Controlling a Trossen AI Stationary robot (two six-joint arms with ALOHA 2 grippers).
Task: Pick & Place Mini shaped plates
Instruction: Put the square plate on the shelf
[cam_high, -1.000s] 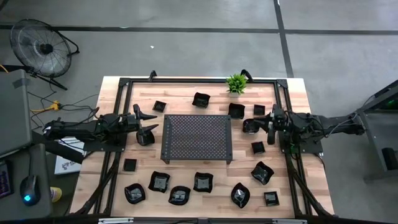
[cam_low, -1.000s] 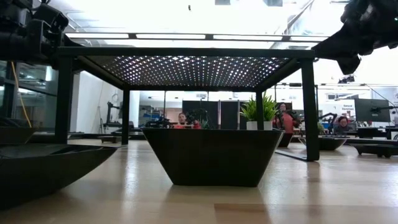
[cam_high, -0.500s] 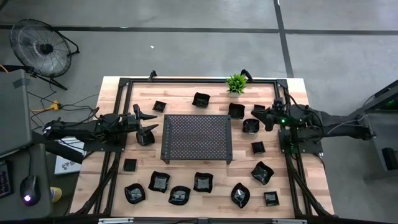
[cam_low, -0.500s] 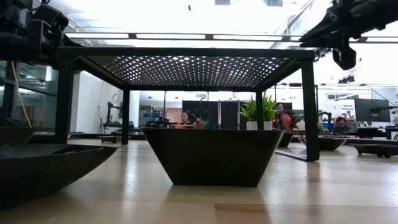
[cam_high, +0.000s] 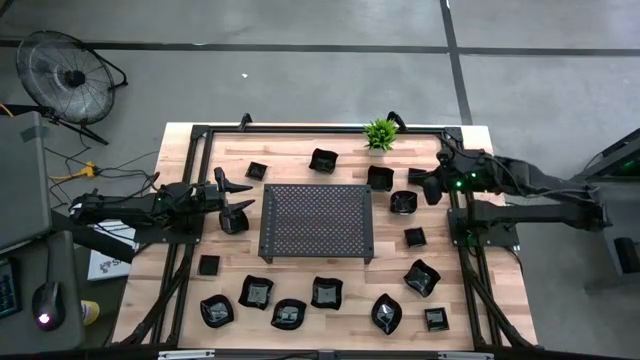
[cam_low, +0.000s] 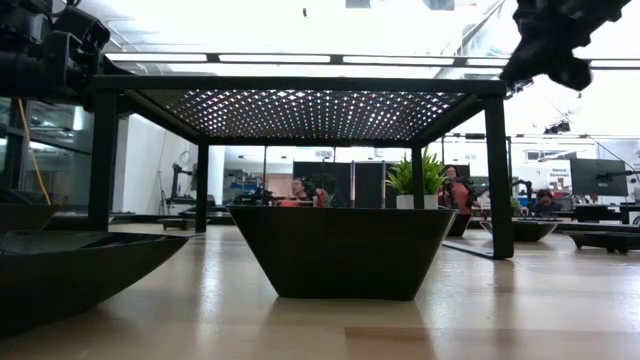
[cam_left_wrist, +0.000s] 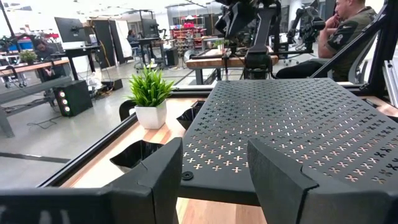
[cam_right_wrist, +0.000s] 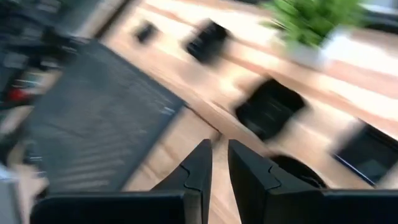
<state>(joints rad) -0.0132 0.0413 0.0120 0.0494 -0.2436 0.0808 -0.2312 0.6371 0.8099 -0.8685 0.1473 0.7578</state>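
Observation:
Several small glossy black plates lie flat on the wooden table around the perforated tray; several sit in a row along the near edge and several at the far right. My right gripper hovers over the far-right plates, beside a round one. In the right wrist view its fingers are shut and empty above a square plate. My left gripper is open and empty at the tray's left side, and its wrist view looks across the tray top.
A small green plant in a white pot stands at the far edge, close to my right gripper. The tray stands raised on legs. A black frame runs round the table. People sit in the room beyond.
My right gripper has risen and gone toward the table's far edge and a little leftward, turning as it went. It now points toward the table's left over the far-right plates. No plate has moved.

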